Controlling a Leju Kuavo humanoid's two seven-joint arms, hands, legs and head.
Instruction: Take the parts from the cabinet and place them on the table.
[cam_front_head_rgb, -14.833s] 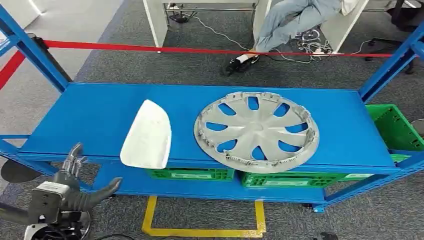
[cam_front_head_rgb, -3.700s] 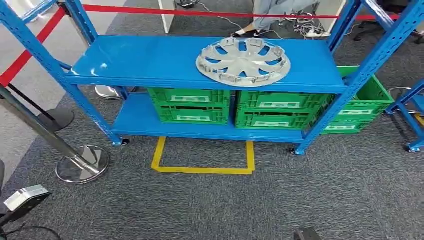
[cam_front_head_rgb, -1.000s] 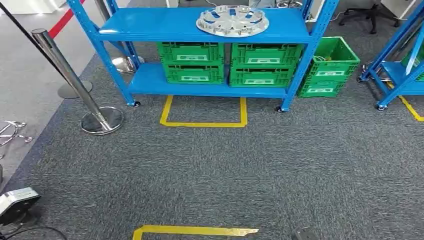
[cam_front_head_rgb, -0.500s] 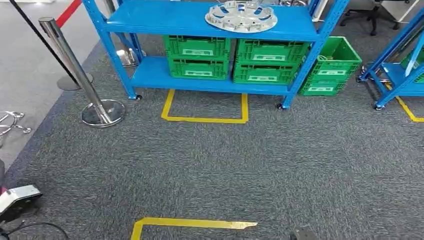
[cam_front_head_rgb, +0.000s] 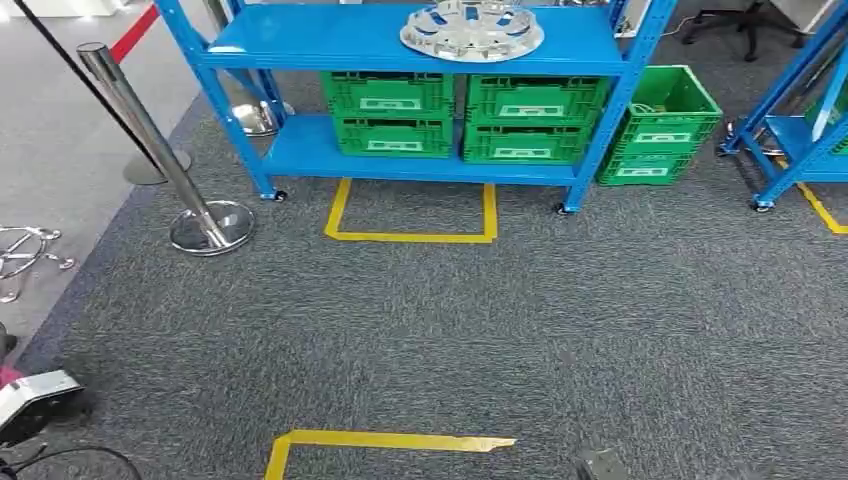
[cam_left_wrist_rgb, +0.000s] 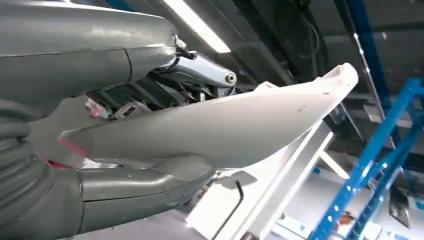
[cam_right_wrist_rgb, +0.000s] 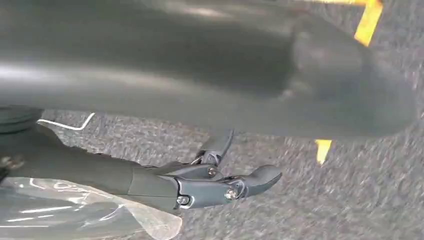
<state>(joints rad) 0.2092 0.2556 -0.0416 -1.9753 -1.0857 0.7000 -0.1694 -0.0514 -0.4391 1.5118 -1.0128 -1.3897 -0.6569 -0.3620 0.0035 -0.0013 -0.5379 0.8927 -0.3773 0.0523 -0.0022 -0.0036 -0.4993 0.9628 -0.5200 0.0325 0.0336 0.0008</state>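
The left hand (cam_left_wrist_rgb: 100, 165) grips the white part (cam_left_wrist_rgb: 220, 125) between thumb and fingers, the right hand (cam_right_wrist_rgb: 210, 182) hangs loose holding nothing, and the hubcap (cam_front_head_rgb: 472, 28) lies on the blue cabinet (cam_front_head_rgb: 300, 40).

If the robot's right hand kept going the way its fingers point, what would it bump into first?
Most likely the carpet. In the right wrist view the right hand holds nothing, its fingers stretch out low over the grey floor, and nothing lies ahead of them. How steeply they slant down is hard to judge.
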